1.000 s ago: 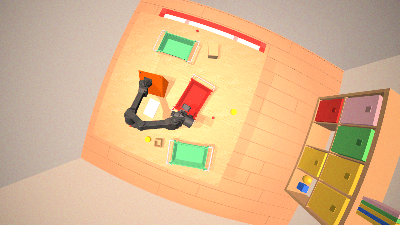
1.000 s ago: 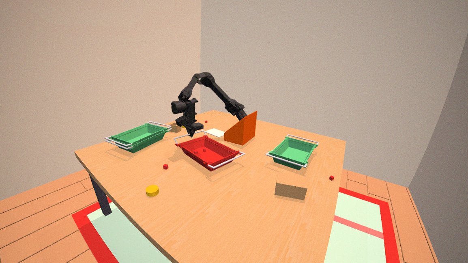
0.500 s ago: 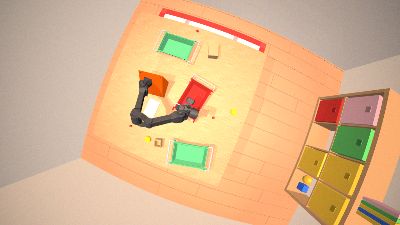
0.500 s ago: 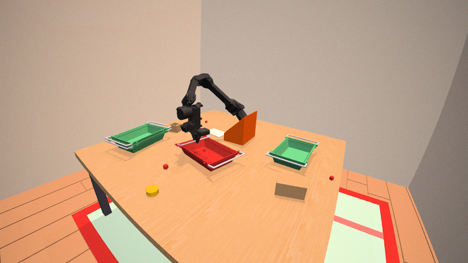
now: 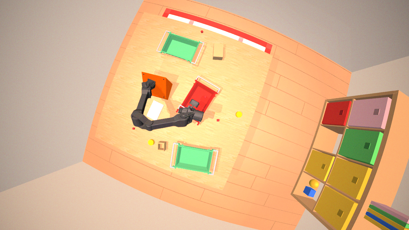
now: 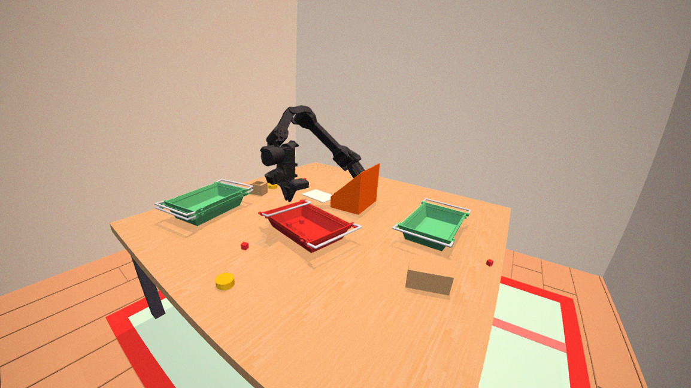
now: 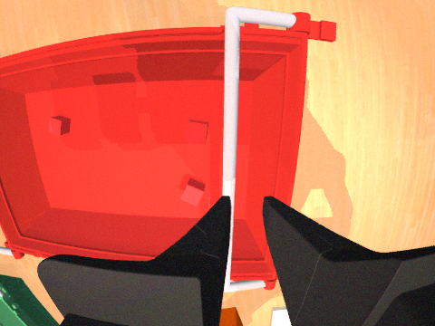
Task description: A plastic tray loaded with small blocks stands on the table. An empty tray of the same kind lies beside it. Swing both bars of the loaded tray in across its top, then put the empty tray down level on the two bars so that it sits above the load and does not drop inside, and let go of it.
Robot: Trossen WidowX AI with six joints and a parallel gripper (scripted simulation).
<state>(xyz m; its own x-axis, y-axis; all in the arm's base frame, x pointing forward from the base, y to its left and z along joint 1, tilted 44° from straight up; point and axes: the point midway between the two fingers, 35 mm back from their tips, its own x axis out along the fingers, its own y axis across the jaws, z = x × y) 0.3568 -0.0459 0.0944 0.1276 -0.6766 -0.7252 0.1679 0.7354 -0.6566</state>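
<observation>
The loaded red tray [image 5: 189, 95] [image 6: 288, 234] [image 7: 290, 136] stands mid-table with small red blocks [image 7: 60, 125] inside. Its near white bar [image 6: 287, 209] [image 7: 231, 113] lies inward of the end wall, over the tray. Its far bar [image 5: 208, 82] [image 6: 335, 237] is out past the other end. My gripper [image 6: 289, 197] [image 7: 246, 205] is slightly open above the near end, holding nothing; the near bar passes close beside its left finger, and I cannot tell if they touch. Two empty green trays stand apart, one [image 5: 180, 49] [image 6: 433, 224] beyond the far end, one [image 5: 194, 158] [image 6: 206, 201] on the near side.
An orange wedge [image 5: 160, 85] [image 6: 364, 191] stands at the arm's base by a white sheet [image 5: 155, 110] [image 6: 317, 196]. A wooden block [image 5: 218, 50] [image 6: 428, 281], a hollow wooden piece [image 6: 259, 188], yellow discs [image 5: 239, 114] [image 6: 224, 281] and loose red cubes [image 5: 218, 120] [image 6: 244, 246] lie around.
</observation>
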